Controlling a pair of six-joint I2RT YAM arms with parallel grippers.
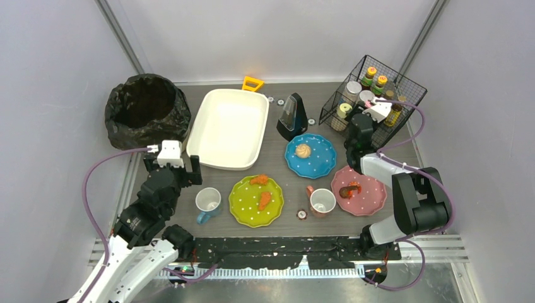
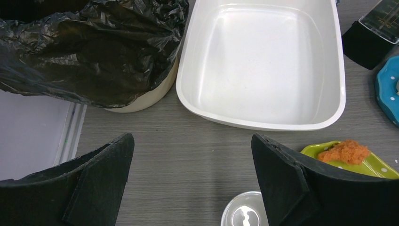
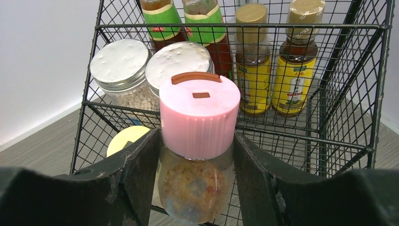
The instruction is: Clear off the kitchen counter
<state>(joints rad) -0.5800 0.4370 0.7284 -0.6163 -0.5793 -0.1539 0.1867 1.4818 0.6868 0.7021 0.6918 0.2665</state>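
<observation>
Left gripper [image 2: 190, 183] gapes wide, empty, over the kitchen counter [image 2: 197, 136]; a mug [image 2: 243, 213] beneath is cut off. Right gripper [image 3: 197, 160] clamps a pink-capped spice jar [image 3: 199, 117], base hidden, facing the wire basket [image 3: 339, 84].

Grey-brown wood-grain counter [image 1: 276, 158], jar [image 3: 197, 146] — pink cap
</observation>
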